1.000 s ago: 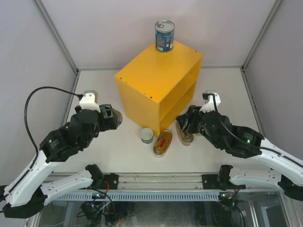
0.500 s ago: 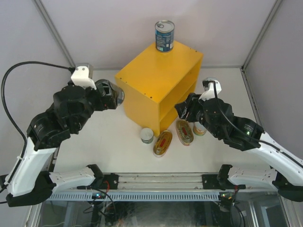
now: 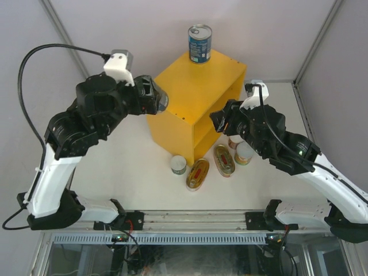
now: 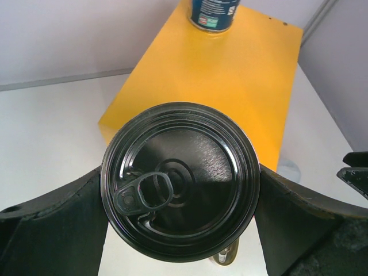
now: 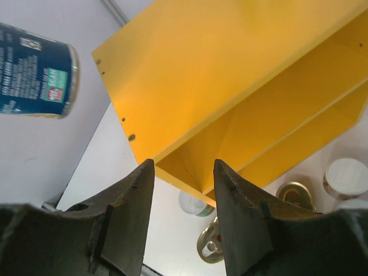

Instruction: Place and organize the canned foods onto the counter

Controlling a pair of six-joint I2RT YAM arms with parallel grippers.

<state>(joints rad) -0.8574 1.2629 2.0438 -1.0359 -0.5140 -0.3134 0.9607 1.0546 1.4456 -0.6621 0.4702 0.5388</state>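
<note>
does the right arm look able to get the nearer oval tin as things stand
Likely yes: the right gripper is open and empty, and that oval tin lies uncovered on the table well below it.

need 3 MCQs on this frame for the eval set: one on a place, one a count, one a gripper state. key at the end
1. Where on the yellow cabinet does the blue-labelled can stand?
A. inner shelf
B. flat top, far corner
C. floor of the lower compartment

2. How many flat oval tins lie on the table?
A. one
B. four
C. two

3. The jaws of the left gripper are:
A. shut on a pull-tab can
B. open and empty
C. shut on an oval tin

Key:
1 B: the top view shows it upright on the far corner of the top.
2 C: two tins lie side by side in front of the cabinet.
3 A: in the left wrist view the can's lid fills the gap, with a jaw against each side.
</note>
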